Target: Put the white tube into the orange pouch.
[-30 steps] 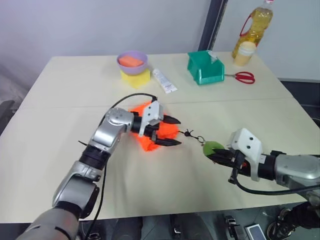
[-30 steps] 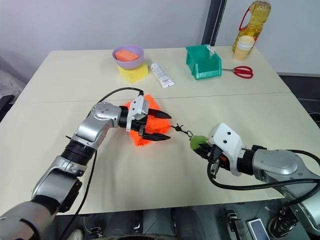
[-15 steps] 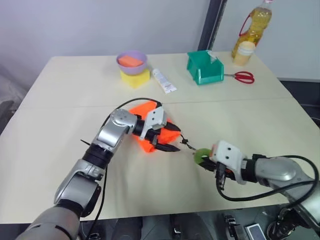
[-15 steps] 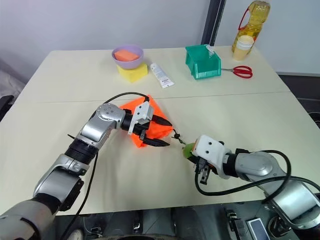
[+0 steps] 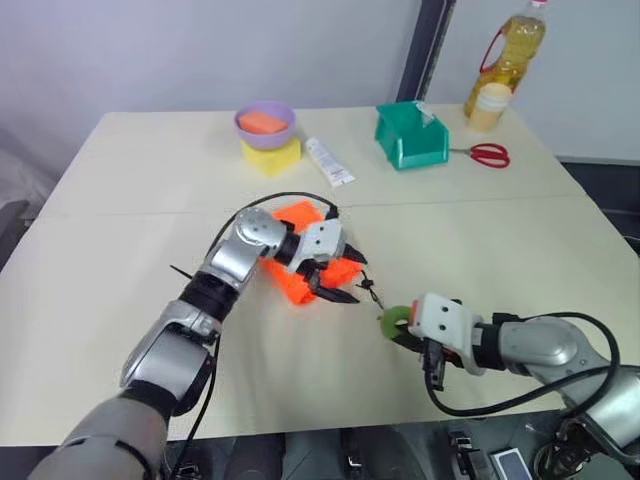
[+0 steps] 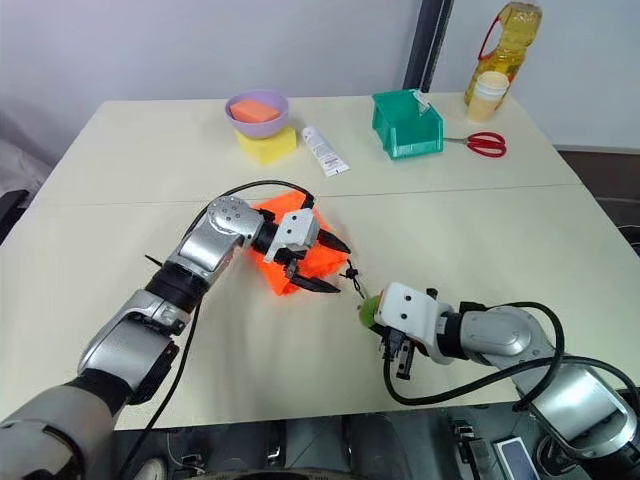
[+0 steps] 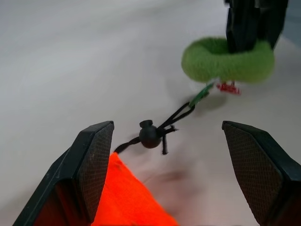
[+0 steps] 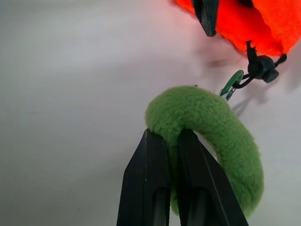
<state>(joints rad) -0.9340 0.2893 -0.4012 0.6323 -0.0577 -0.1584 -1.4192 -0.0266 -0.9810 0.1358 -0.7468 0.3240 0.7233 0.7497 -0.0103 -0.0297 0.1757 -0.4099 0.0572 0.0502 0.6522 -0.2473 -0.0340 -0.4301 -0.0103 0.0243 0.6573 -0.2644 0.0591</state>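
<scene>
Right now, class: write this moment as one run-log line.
left fingers: open, at orange pouch | right fingers: shut on green ring of pouch cord | white tube: in view | table

The orange pouch (image 5: 305, 268) lies near the middle of the table (image 5: 120, 200). The left gripper (image 5: 343, 278) stands over it, fingers spread. The right gripper (image 5: 405, 335), toward the near edge, pinches the green ring (image 5: 394, 320) on the pouch cord.

A lab-style test room: a plain cream table (image 5: 120, 200) against bare grey walls (image 5: 200, 50), with mixed household props beyond both grippers, like a green bin (image 5: 411, 136), red scissors (image 5: 487, 154) and an oil bottle (image 5: 510, 50).
</scene>
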